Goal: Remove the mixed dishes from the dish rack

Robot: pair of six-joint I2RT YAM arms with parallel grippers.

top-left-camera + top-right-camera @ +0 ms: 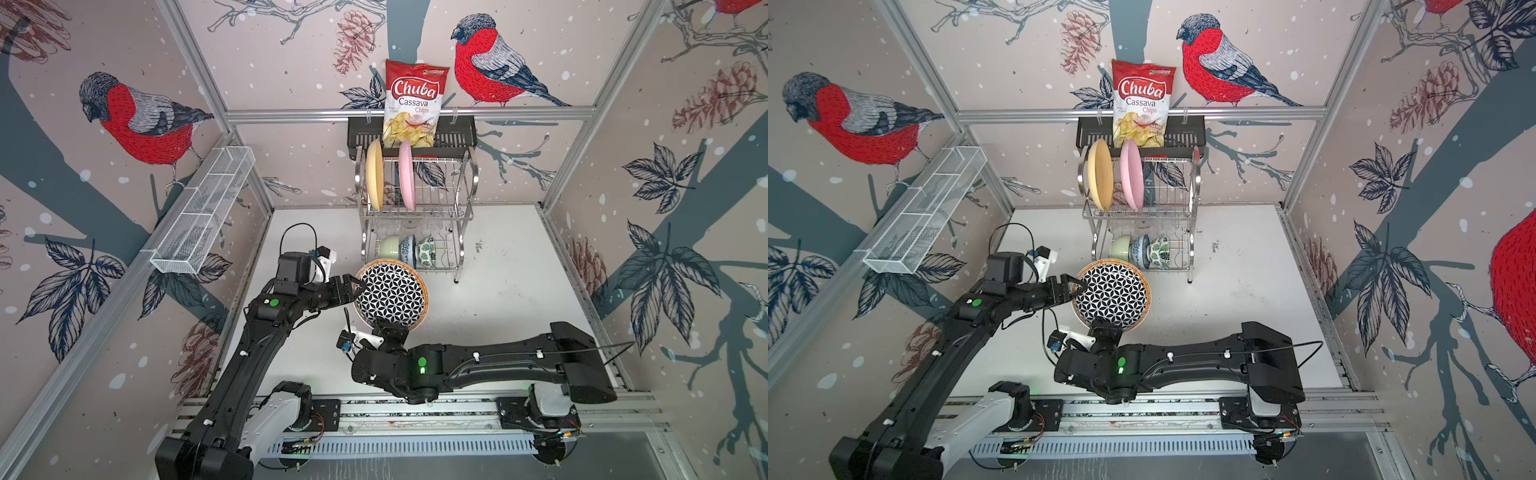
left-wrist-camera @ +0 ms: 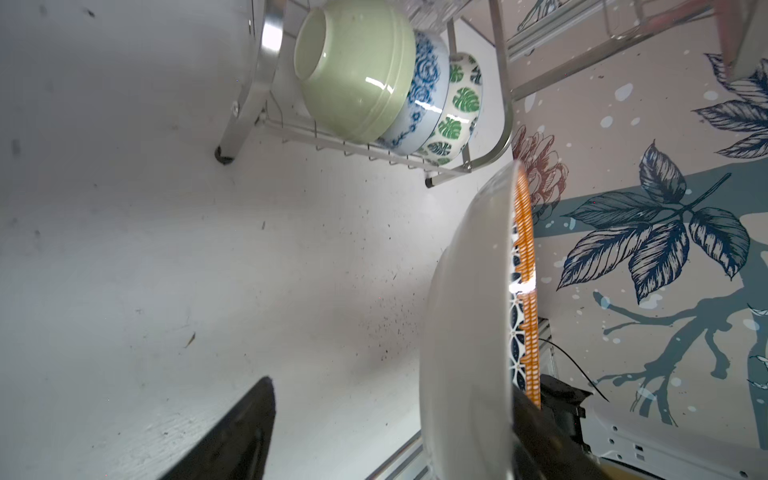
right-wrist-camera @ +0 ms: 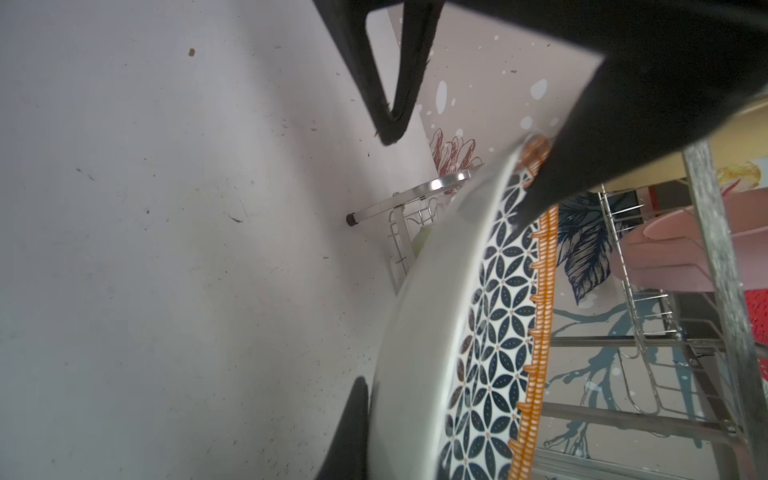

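Note:
A white plate with a dark flower pattern and orange rim [image 1: 390, 297] [image 1: 1113, 295] hangs tilted above the table, in front of the dish rack [image 1: 465, 183]. My right gripper [image 1: 388, 324] is shut on its near edge. My left gripper [image 1: 357, 289] straddles its left rim with the jaws open: one finger [image 3: 390, 83] stands off the white back [image 2: 469, 311], the other [image 3: 602, 124] lies on the patterned face. In the rack, a cream-yellow plate [image 1: 374, 174] and a pink plate [image 1: 406, 174] stand on the upper tier. Pale green [image 2: 353, 70], blue-white [image 2: 428, 83] and green-leaf [image 2: 461, 104] bowls lean below.
A bag of cassava chips [image 1: 415, 104] stands in a black shelf basket [image 1: 361, 133] behind the rack. A long white mesh tray [image 1: 203, 212] hangs on the left wall. Bare white table [image 1: 519, 291] lies right of the plate. The arms' rail [image 1: 415, 409] runs along the front.

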